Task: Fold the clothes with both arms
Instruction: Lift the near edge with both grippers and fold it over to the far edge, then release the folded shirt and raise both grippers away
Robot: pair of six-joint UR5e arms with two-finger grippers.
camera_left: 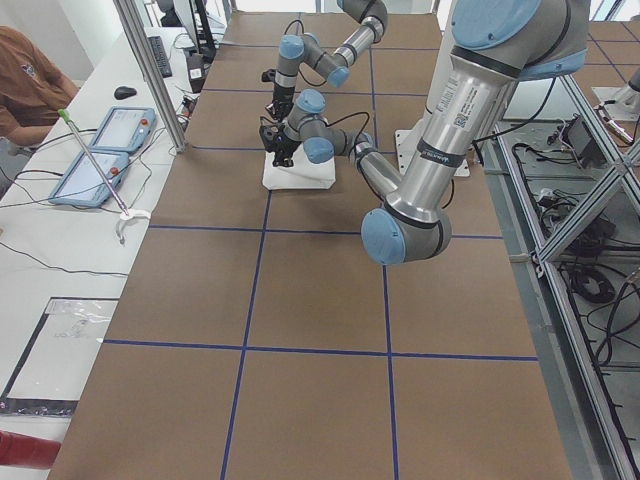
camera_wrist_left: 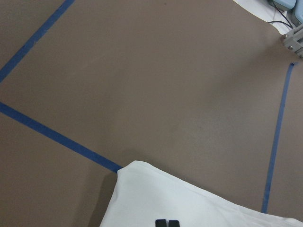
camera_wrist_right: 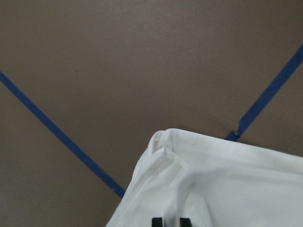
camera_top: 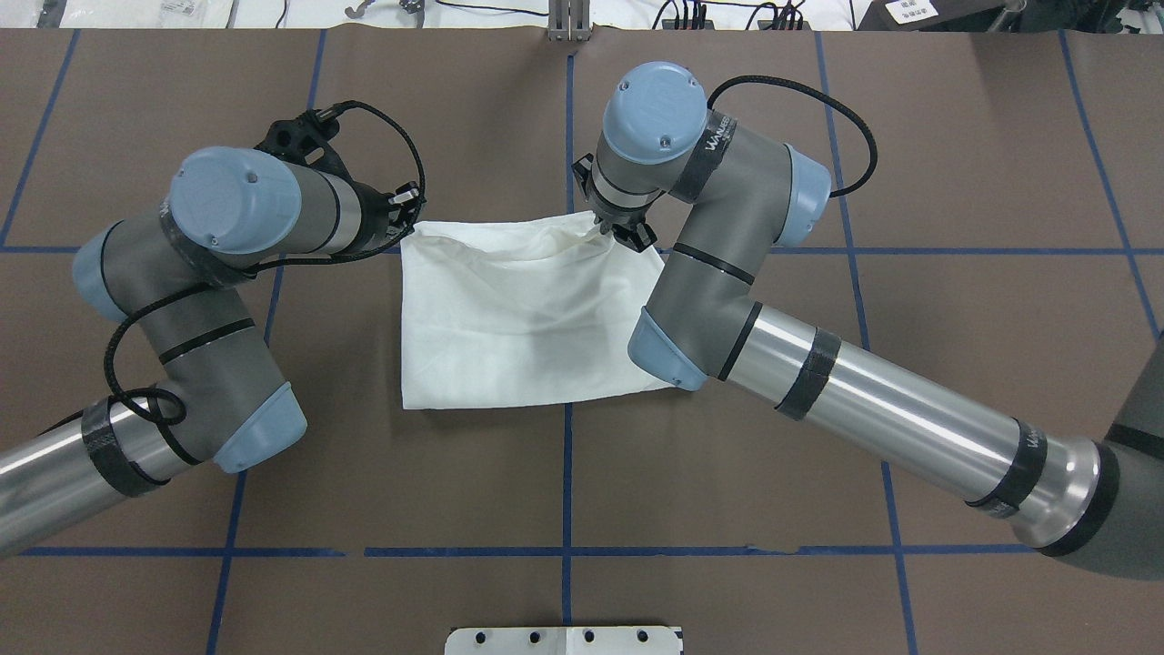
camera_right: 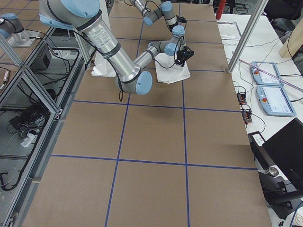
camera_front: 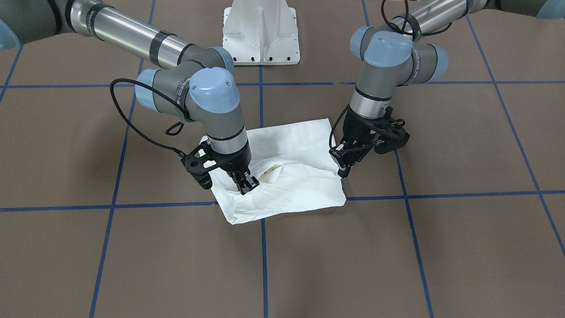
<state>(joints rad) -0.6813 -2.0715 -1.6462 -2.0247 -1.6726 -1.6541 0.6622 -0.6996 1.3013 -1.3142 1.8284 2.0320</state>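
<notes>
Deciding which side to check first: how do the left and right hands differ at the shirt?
The left hand leans in at the shirt's side edge; the right hand stands steeper, holding the cloth up off the table. The left hand's fingertips sit together; the right hand's fingertips show a gap with a cloth ridge between. Both sit along the same end of the shirt.
</notes>
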